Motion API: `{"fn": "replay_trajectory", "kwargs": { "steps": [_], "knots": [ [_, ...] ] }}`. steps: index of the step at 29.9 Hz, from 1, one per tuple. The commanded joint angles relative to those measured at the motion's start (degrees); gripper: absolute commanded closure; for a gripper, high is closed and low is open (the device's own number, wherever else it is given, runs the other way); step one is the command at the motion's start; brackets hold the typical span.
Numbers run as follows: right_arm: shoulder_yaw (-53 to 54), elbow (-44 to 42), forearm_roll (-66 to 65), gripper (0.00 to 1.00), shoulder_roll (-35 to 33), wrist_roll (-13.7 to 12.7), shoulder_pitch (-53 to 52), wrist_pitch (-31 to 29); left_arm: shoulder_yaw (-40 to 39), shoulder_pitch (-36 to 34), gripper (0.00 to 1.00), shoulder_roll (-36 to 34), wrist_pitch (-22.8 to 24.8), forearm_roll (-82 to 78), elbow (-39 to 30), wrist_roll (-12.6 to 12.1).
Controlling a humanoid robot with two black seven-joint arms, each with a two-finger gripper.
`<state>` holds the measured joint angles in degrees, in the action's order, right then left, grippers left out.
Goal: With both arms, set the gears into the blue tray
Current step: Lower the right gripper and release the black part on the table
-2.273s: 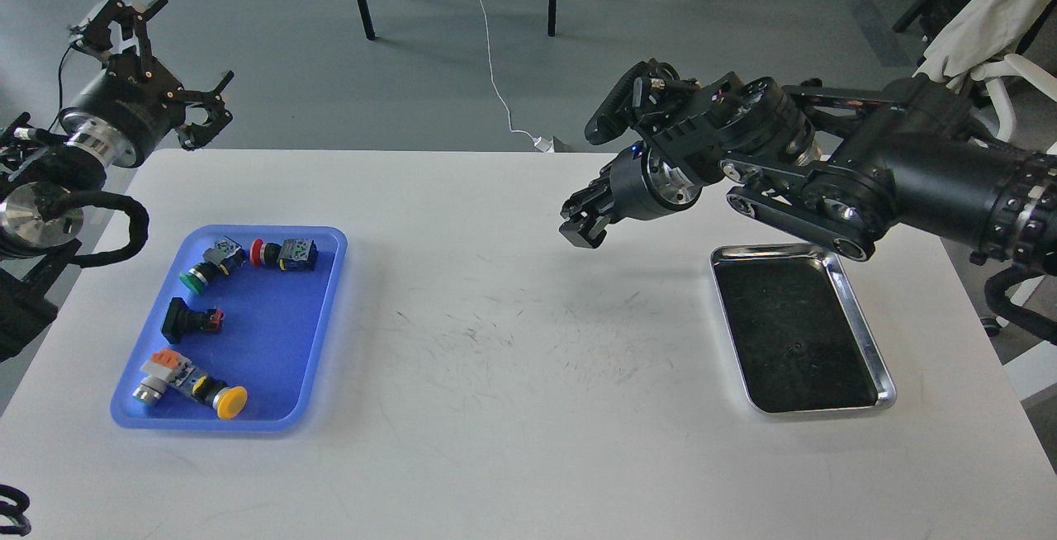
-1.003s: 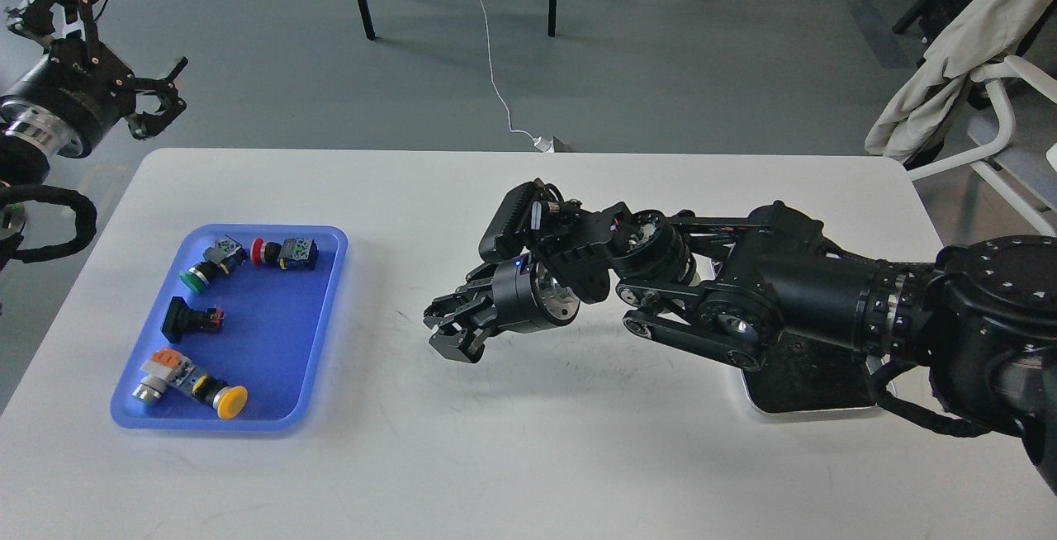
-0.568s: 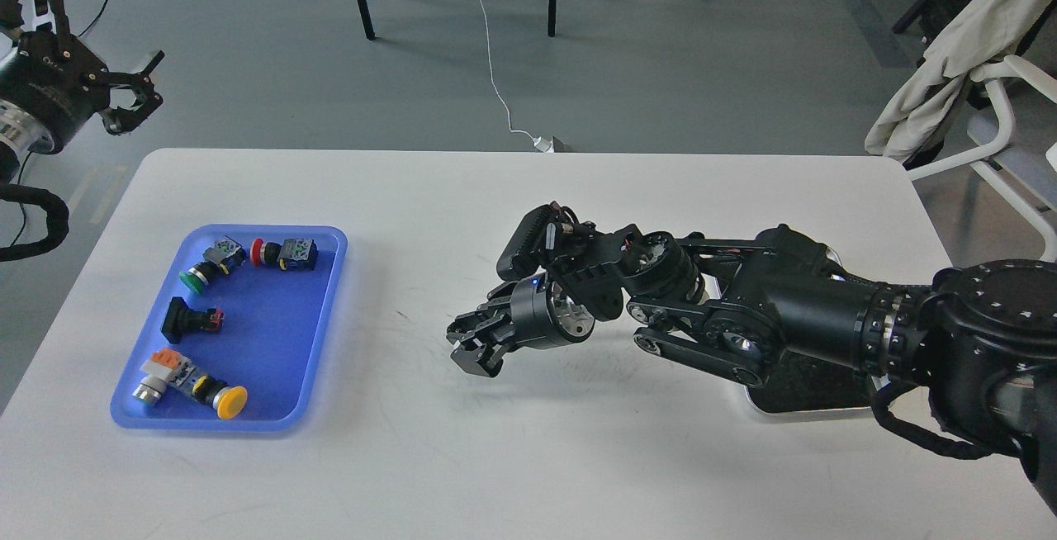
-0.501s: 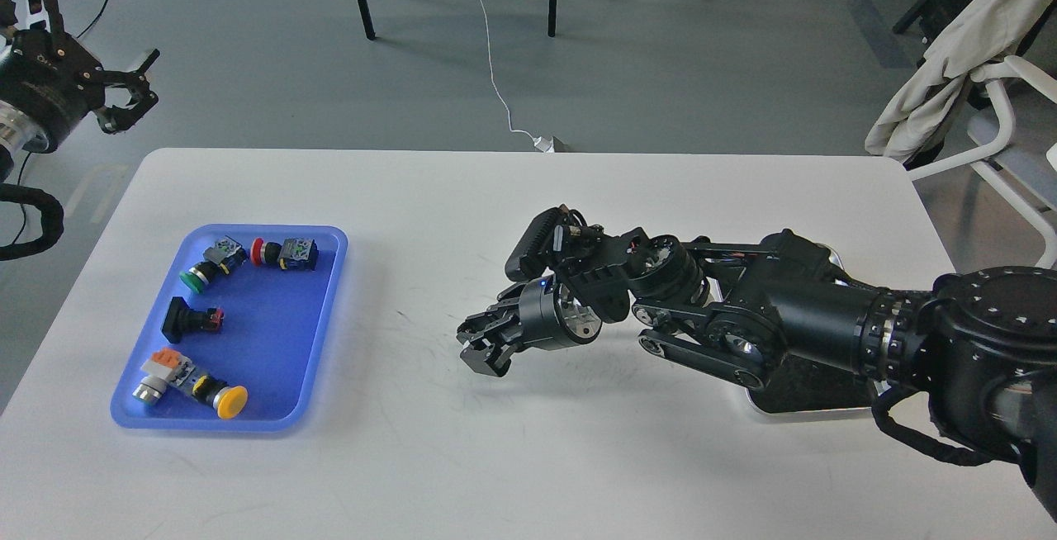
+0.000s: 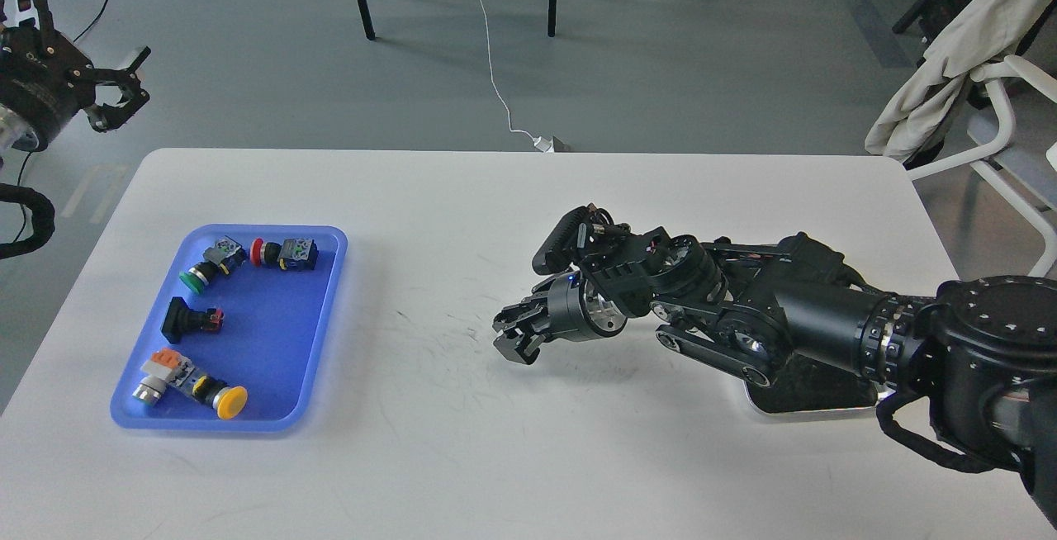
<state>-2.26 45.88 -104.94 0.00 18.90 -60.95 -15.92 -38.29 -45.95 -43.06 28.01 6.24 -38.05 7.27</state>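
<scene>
The blue tray (image 5: pixel 318 309) lies at the table's left and holds several push-button switches (image 5: pixel 285 253). No gears show anywhere in this view. My right gripper (image 5: pixel 518 340) hangs low over the middle of the white table, pointing left, far from the tray's right rim. Its dark fingers sit close together, and I cannot make out a gap or anything between them. My left gripper (image 5: pixel 140 76) is raised beyond the table's far left corner, claws spread and empty.
A shiny steel tray (image 5: pixel 813 409) with a dark inside lies at the right, mostly covered by my right arm (image 5: pixel 826 317). A chair draped with beige cloth (image 5: pixel 950 69) stands off the far right corner. Table legs and cables are on the floor behind.
My right gripper swung down and left from over the table's far middle to mid-table, then drew back to the right. The left gripper drifted left and away from the table.
</scene>
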Motion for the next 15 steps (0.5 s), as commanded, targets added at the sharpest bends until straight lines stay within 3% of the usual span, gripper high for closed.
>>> {"fn": "replay_trajectory", "kwargs": {
  "steps": [1, 15],
  "knots": [
    [0.1, 0.4, 0.0, 0.99, 0.0, 0.0, -0.3, 0.1, 0.0, 0.0, 0.01, -0.1, 0.0, 0.1, 0.0, 0.0],
    [-0.5, 10.6, -1.2, 0.99, 0.0, 0.0, -0.6, 0.2, 0.0, 0.0, 0.01, -0.1, 0.0, 0.3, 0.0, 0.0]
  ]
}}
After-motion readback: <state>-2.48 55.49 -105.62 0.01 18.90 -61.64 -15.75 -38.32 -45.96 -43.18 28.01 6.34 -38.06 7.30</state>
